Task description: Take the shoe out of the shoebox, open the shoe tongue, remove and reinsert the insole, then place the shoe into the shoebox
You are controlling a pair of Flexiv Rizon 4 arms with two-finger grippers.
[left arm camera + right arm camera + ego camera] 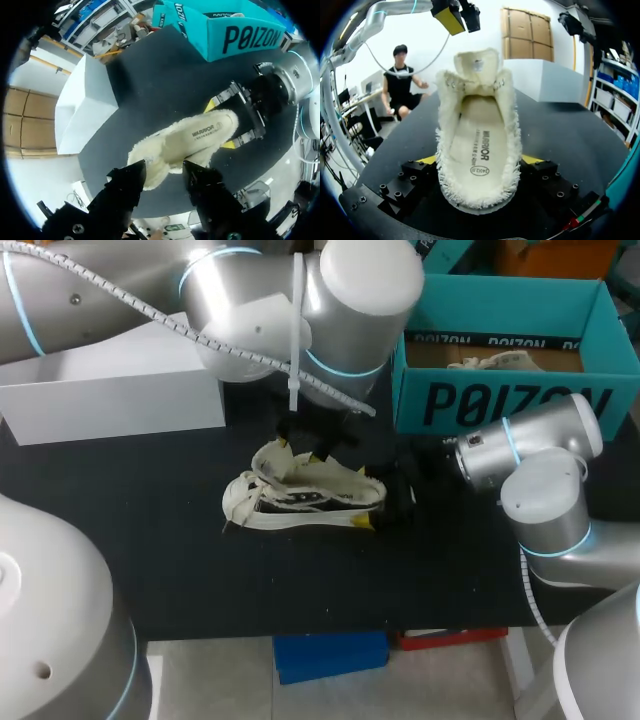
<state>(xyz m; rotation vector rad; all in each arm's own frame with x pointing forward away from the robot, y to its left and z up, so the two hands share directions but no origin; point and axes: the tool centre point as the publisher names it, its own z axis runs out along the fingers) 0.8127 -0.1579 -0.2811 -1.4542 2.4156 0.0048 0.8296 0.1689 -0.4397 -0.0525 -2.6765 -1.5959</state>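
A cream fleece-lined shoe (300,498) lies on the black table, its printed insole (477,150) in place inside. My right gripper (365,498) is shut on the heel, with a yellow tip on each side (427,160). In the left wrist view the same grip shows at the shoe's far end (220,125). My left gripper (299,450) hangs just above the upturned tongue (476,62), fingers apart. Seen from the right wrist, its yellow tip (451,17) stands clear of the fleece. In the left wrist view the shoe's fluffy front end (150,170) lies between the dark fingers (127,182).
The teal shoebox (500,400) stands open at the back right with a second pale shoe (495,363) inside. A white box lid (110,390) sits at the back left. Bare black table (300,580) lies in front of the shoe up to the near edge.
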